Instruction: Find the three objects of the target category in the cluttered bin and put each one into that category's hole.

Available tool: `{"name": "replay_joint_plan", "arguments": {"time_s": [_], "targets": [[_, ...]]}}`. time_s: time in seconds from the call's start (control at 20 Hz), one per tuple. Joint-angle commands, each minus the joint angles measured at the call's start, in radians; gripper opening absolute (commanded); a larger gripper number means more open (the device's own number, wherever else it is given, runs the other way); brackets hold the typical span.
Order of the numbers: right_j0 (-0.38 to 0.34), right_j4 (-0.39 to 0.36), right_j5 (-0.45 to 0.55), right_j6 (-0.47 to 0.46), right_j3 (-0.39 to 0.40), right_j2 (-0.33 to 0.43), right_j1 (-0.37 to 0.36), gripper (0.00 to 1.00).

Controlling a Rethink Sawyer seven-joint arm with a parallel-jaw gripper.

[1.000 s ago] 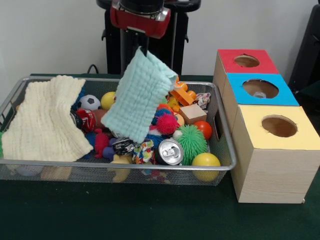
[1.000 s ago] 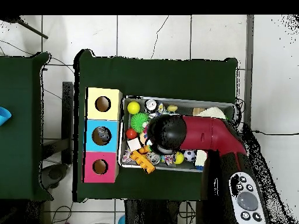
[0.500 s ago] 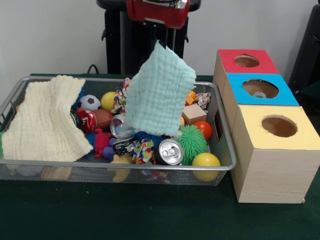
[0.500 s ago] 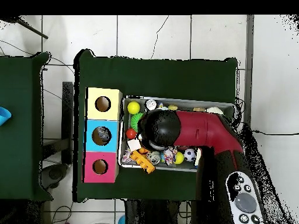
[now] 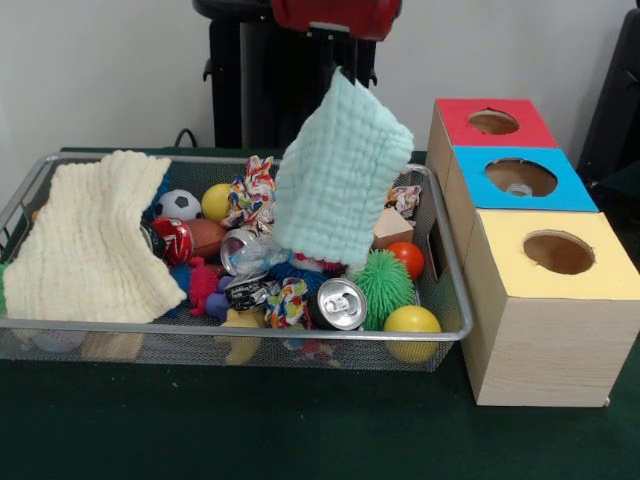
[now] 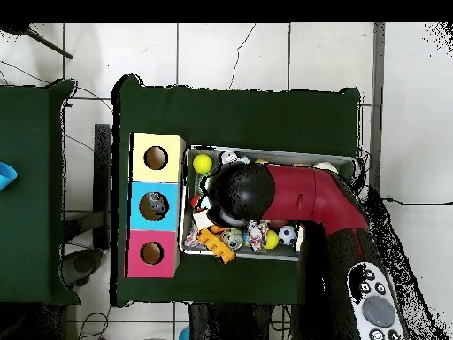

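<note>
Gripper (image 5: 338,62) at top center, fingers pinching mint-green cloth (image 5: 340,175) hanging above the wire bin (image 5: 230,330), center frame.

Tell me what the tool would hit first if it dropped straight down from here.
Probably the toys beneath the hanging mint cloth: about the green spiky ball or wooden block. Depth is unclear.

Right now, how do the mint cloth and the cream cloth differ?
The mint cloth hangs in the air from the arm above the bin; the cream cloth lies draped over the toys at the bin's left end in the front view. Mint hangs tilted and compact; cream is spread wide. Both have a quilted, waffle-like weave.
</note>
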Motion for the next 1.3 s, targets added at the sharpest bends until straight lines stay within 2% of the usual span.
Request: {"name": "replay_joint_plan", "arguments": {"time_s": [0.05,0.4,0.55,1.0,1.3], "targets": [[-0.022,0.090,0.133,-0.130,0.139,0.119,-0.032,0.00],[-0.020,0.138,0.119,-0.103,0.162,0.138,-0.042,0.00],[-0.018,0.135,0.112,-0.102,0.161,0.139,-0.036,0.00],[-0.034,0.082,0.047,-0.121,0.169,0.142,-0.008,0.00],[-0.044,0.030,0.051,-0.150,0.150,0.137,-0.010,0.00]]}}
